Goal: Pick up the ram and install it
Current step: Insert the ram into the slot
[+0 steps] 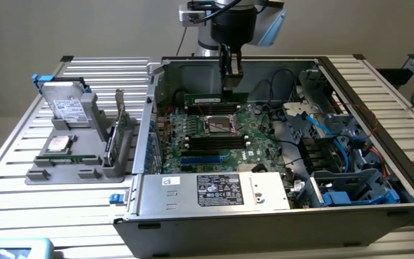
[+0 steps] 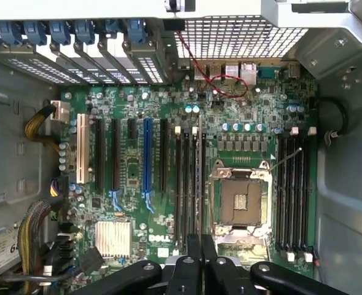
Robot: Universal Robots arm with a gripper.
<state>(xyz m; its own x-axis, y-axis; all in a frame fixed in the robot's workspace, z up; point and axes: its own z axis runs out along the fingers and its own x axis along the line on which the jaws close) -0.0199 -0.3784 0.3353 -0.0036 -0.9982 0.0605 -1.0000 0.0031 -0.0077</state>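
Now the gripper [image 1: 228,90] hangs low inside the open computer case [image 1: 379,135], its jaws nearly shut and pinching the ram [image 1: 211,100] by its upper edge. The ram is a long, thin green stick with dark chips and a small white label on its face. It stands on edge, flat face to the exterior camera, with its long axis level and running across from the exterior view's left to right. More of it sticks out of the gripper toward the exterior view's left.

From the wrist, the ram [image 2: 200,184] shows edge-on as a thin dark line straight out from the gripper [image 2: 200,255]. It runs parallel to the memory slots [image 2: 185,184] directly beneath, with the processor socket [image 2: 241,201] just beside. I cannot tell whether its lower edge touches a slot.
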